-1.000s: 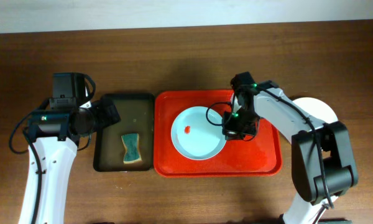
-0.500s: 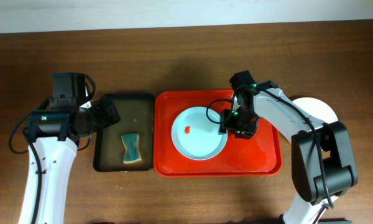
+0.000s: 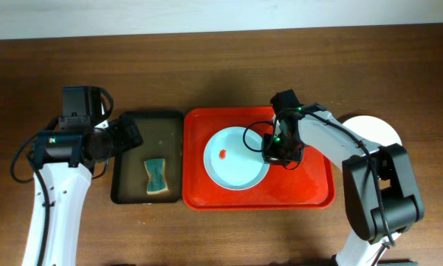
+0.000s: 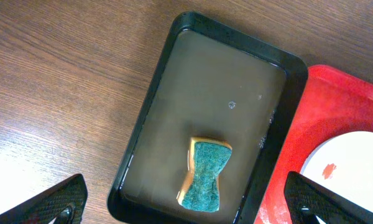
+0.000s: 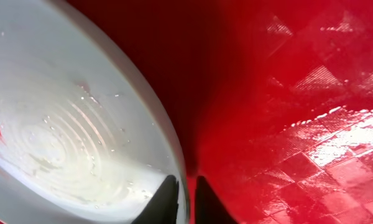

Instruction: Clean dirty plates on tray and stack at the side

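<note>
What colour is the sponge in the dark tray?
The sponge is teal on top with a tan edge; left wrist view shows it best.

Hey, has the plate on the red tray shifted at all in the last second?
No. In the overhead view the plate sits in the same spot as before, with the same gaps to the rim of the red tray.

**White Shells, Black Joints**

Left of the tray (image 3: 310,193), the left arm (image 3: 55,199) shows one long white link, chunky black motor housings and a looping black cable. Over on the tray's right edge, the right arm (image 3: 340,140): white shells, black joints, tiny green lights. Fingertips (image 4: 56,202) black and textured.
</note>
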